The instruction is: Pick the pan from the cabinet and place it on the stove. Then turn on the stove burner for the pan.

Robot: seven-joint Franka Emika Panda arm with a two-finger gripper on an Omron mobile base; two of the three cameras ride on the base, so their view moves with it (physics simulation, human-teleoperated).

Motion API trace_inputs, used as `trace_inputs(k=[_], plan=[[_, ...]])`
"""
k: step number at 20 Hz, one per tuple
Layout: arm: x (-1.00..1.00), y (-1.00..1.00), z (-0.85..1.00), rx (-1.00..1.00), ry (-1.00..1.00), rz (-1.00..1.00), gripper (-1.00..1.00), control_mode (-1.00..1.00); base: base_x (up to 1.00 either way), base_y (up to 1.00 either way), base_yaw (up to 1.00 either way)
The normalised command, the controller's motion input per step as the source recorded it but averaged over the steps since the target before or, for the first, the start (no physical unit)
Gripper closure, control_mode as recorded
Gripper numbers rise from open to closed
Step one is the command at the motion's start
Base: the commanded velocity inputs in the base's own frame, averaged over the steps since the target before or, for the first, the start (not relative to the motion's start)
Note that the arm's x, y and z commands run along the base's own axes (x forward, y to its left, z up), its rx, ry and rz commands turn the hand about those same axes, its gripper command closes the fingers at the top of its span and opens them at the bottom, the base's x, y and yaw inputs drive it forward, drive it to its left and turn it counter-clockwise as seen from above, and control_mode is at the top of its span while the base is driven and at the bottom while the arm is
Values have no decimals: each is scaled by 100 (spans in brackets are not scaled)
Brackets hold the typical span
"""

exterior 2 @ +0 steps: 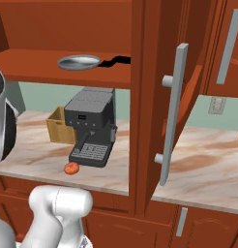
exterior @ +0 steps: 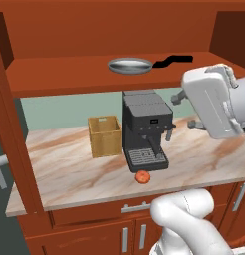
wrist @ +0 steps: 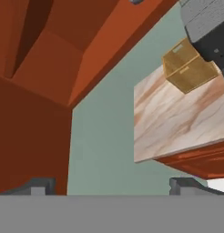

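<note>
- The pan lies flat on the bottom shelf of the open cabinet, its dark handle pointing right in the left base view; in the right base view it sits at the middle to right part of the visible shelf, handle toward the cabinet's middle post
- The cabinet door stands swung open, its long silver bar handle facing the right base camera
- The fingers stand wide apart with nothing between them; past them the hand view shows green wall, the cabinet's underside and the edge of the desk
- The arm's white hand hangs to the right of the shelf's front edge, just below the pan's level and apart from it
- On the marble desk below: a black coffee machine, a wooden box just left of it, and a small orange-red round thing in front of the machine's tray
</note>
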Motion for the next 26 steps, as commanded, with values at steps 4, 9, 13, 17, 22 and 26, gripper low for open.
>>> trace_inputs(k=[4,9,13,17,22,26], plan=[[51,-24,0,-12,0,-16,-100,-100,0,0,0],[54,-25,0,-10,0,-15,-100,-100,0,0,0],[58,-20,-4,-9,0,-18,-100,-100,0,0,0],[56,-16,-2,-10,-6,-16,-100,-100,0,0,0],[48,-14,0,-14,-10,-14,-100,-100,0,0,0],[41,-16,0,-15,-9,-12,-100,-100,0,0,0]])
